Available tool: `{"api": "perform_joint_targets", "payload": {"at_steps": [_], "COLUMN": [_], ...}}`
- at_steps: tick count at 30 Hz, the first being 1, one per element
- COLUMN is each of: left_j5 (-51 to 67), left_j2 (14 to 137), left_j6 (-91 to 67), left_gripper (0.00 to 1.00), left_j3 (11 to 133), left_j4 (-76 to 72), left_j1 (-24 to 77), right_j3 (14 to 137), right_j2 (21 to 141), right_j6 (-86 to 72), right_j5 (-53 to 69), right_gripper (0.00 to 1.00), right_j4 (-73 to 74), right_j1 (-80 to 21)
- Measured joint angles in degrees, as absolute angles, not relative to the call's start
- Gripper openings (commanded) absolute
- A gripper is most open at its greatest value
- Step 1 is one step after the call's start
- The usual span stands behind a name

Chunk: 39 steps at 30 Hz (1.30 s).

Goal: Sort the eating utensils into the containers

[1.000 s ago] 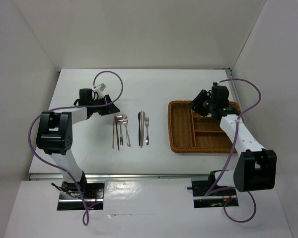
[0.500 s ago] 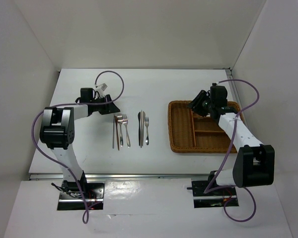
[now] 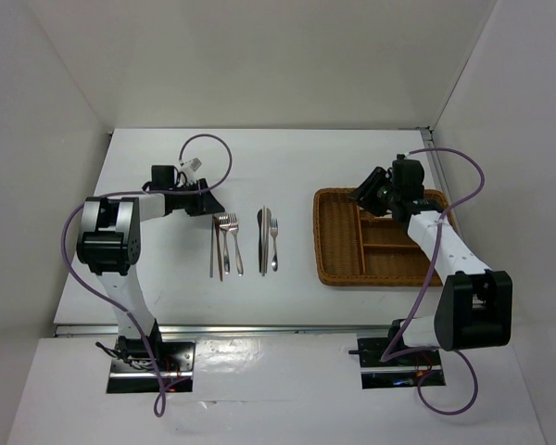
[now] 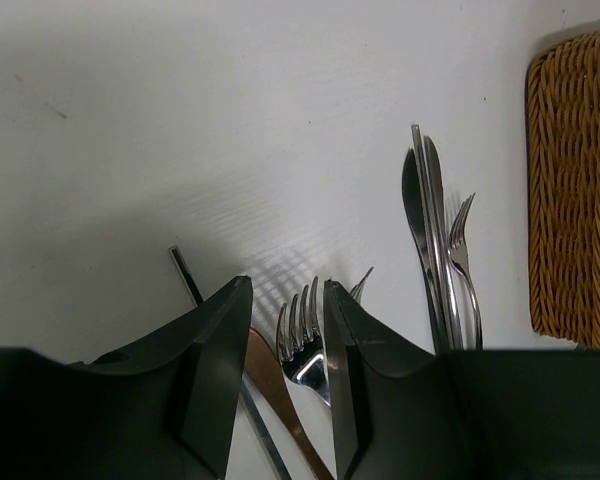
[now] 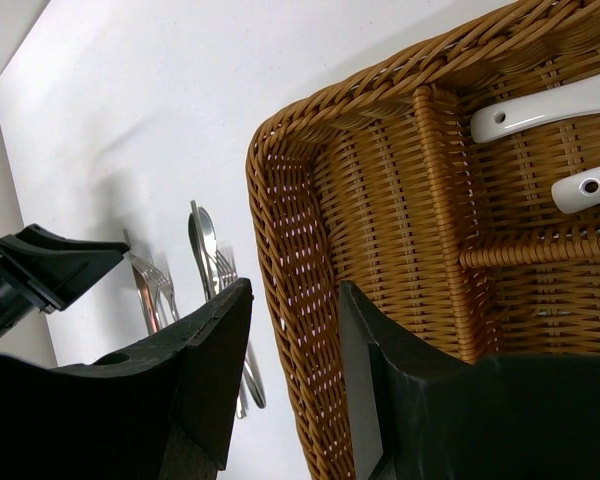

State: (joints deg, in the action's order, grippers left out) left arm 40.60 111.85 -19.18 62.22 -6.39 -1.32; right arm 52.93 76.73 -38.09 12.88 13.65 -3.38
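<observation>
Looking in from the near edge of the table point(image 3: 148, 287), I first hit two little bunches of silver cutlery lying flat, handles toward me. There are a few forks point(image 3: 228, 243) with a brown knife and a thin grey chopstick point(image 3: 219, 258) alongside, then just beside them a knife point(image 3: 263, 237) and a lone fork point(image 3: 274, 243). All of it is out on the bare top, well apart from the wicker tray point(image 3: 338, 269) on the right.

My guess on handling: this stuff is light and totally stiff, but polished and slick, and it lies so flat there's not much to get under. I'd pinch one piece from above, across its narrow neck or handle. They're packed close, so a neighbour could easily get dragged along.

Just past the fork tips hangs the left gripper point(image 3: 213, 202), jaws partway apart with nothing in them. The right gripper point(image 3: 366, 197) sits above the tray's far left corner, also half-spread and empty.

The left wrist cam shows what the overhead can't: fork tines lined up right in the gap between its fingers point(image 4: 215, 370). The right wrist cam catches two white soup spoons point(image 5: 545, 108) already lying in a far compartment, which I can't make out from above. Only the overhead gives the whole layout.
</observation>
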Motion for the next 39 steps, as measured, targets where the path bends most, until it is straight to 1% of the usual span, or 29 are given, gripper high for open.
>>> {"api": "perform_joint_targets", "payload": {"at_steps": [4,13,19,24,26,27,30,31,33,35,39], "left_j5": [41.08,41.32,41.82,42.59,42.87,43.03,43.07,43.11,43.22,43.13,42.76], "left_j2": [113.01,113.47,113.82,114.28,114.5,114.65,115.13,115.15,115.15,115.15,114.74], "left_j6": [-18.35,-18.11,-17.91,-17.85,-17.67,-17.5,-16.73,-16.71,-16.75,-16.64,-16.62], "left_gripper": [0.45,0.44,0.35,0.3,0.25,0.22,0.19,0.15,0.14,0.11,0.09], "left_j3": [63.44,63.55,63.96,64.31,64.64,64.99,66.0,66.24,66.7,66.87,66.87], "left_j4": [-5.54,-4.12,-3.38,-2.9,-2.46,-2.31,-2.02,-1.98,-1.83,-1.98,-1.58], "left_j1": [-1.32,-1.32,-1.32,-1.32,-1.26,-1.04,-0.58,-0.36,0.19,0.54,0.95], "right_j3": [52.93,52.9,52.9,52.9,52.9,52.9,52.93,52.97,53.28,53.8,55.24], "right_j2": [76.73,76.71,76.69,76.69,76.69,76.69,76.69,76.69,76.69,76.69,76.69], "right_j6": [-38.09,-38.09,-38.09,-38.11,-38.06,-38.06,-38.02,-38.02,-37.98,-37.98,-37.8], "right_j5": [12.88,12.71,12.69,12.67,12.71,12.69,12.53,12.38,12.29,12.12,11.73], "right_gripper": [0.47,0.47,0.47,0.46,0.46,0.46,0.46,0.46,0.46,0.46,0.46], "right_j4": [13.63,13.61,13.58,13.63,13.67,13.72,13.8,13.93,14.55,15.07,15.51], "right_j1": [-3.4,-3.4,-3.38,-3.51,-3.68,-3.88,-4.38,-4.56,-4.86,-5.1,-6.44]}}
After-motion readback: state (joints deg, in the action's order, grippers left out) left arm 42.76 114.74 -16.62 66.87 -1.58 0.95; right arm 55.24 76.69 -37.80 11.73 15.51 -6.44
